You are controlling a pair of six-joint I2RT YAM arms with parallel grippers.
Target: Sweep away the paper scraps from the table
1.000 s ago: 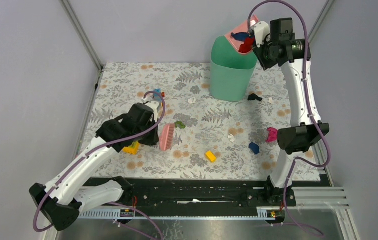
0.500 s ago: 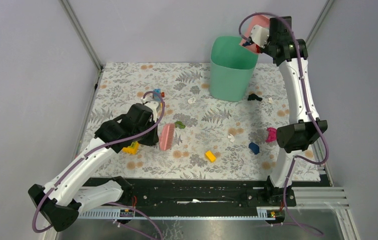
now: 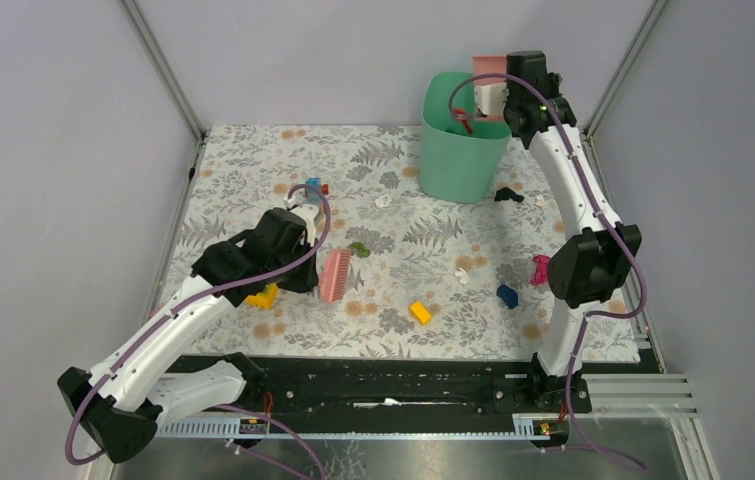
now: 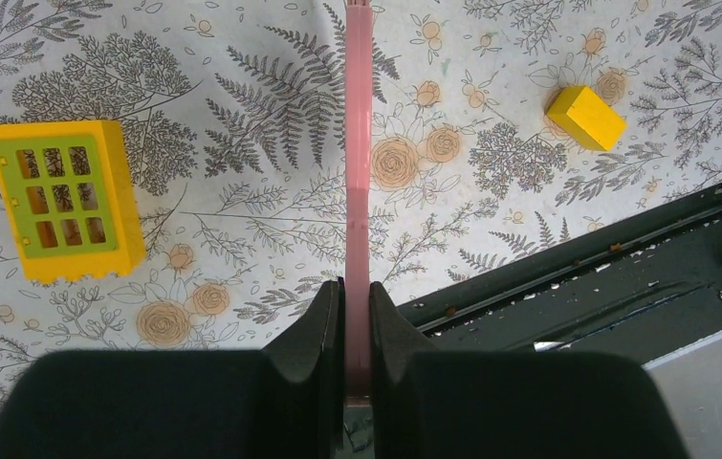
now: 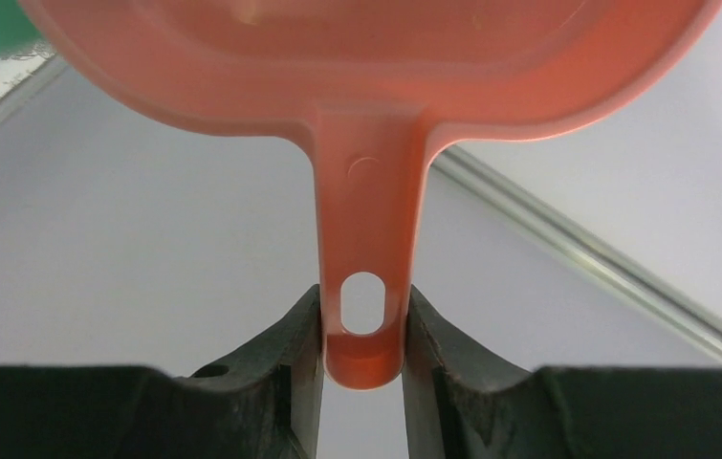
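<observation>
While the right hand [image 5: 363, 325] pinches the pink dustpan [image 5: 366, 57] by its handle, tipped over the green bin [image 3: 463, 150], emptying looks like the step in hand. The left hand [image 4: 357, 316] is clamped on the pink brush [image 4: 358, 143]. White paper scraps [image 3: 383, 201] lie on the worktop [image 3: 243, 160] beside the bin and mid-right. Next, the pan likely needs lowering beside them for another sweep.

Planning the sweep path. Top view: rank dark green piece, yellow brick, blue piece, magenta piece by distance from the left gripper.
From the left gripper, jaws shut on the pink brush:
1. Dark green piece, just right of the brush.
2. Yellow brick, centre front.
3. Blue piece, right side.
4. Magenta piece, far right.
</observation>
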